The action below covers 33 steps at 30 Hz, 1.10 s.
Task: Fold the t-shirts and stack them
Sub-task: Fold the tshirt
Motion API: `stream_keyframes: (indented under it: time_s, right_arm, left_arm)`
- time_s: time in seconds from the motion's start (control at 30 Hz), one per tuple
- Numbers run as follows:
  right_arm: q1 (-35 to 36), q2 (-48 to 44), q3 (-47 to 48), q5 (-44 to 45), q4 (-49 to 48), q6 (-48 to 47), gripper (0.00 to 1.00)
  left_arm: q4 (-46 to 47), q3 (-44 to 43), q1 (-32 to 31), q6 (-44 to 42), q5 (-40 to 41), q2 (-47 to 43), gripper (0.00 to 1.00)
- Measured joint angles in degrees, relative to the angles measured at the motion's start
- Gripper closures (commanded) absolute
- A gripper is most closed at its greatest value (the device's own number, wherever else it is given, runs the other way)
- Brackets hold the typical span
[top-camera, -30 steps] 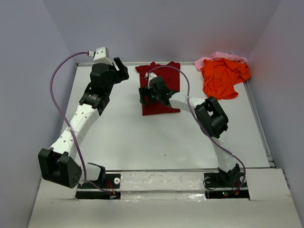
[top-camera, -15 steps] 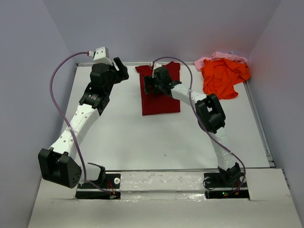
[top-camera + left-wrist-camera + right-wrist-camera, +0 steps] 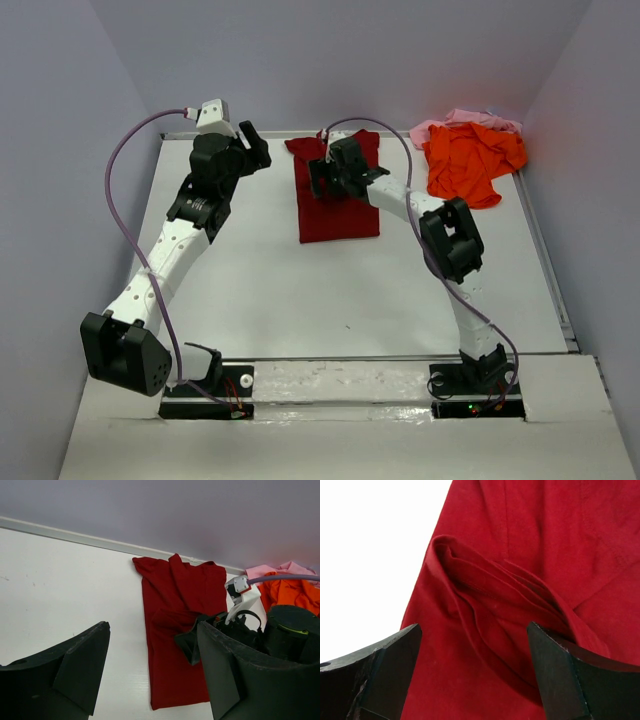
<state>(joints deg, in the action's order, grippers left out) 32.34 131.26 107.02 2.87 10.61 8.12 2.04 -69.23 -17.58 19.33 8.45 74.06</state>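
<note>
Well, the right gripper [image 3: 475, 652] hangs spread wide over a soft ridge of creases in the maroon t-shirt [image 3: 338, 215], a long folded rectangle at the far middle of the smooth white table [image 3: 300, 290]. The left gripper [image 3: 255, 150], also spread, holds nothing. The orange t-shirt [image 3: 465, 165] and the pink t-shirt [image 3: 455, 120] lie crumpled together far right.

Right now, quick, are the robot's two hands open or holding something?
Left gripper: open, holding nothing.
Right gripper: open over the maroon t-shirt, gripping nothing yet.
</note>
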Motion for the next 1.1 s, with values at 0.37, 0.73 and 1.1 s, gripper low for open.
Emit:
stream_keyframes:
  time_s: [0.37,0.73,1.1]
  right_arm:
    - [0.2,-7.9,-9.3,-0.6,-4.3,-0.4,0.11]
    - [3.1,-8.2,-18.0,-6.5,-8.4,-0.4,0.11]
    - [5.0,-9.3,-18.0,-6.7,-9.8,-0.8,0.11]
  left_arm:
    - [0.2,0.2,0.1,0.0,0.0,0.0,0.20]
    - [0.2,0.2,0.1,0.0,0.0,0.0,0.20]
    - [0.3,0.2,0.1,0.0,0.0,0.0,0.20]
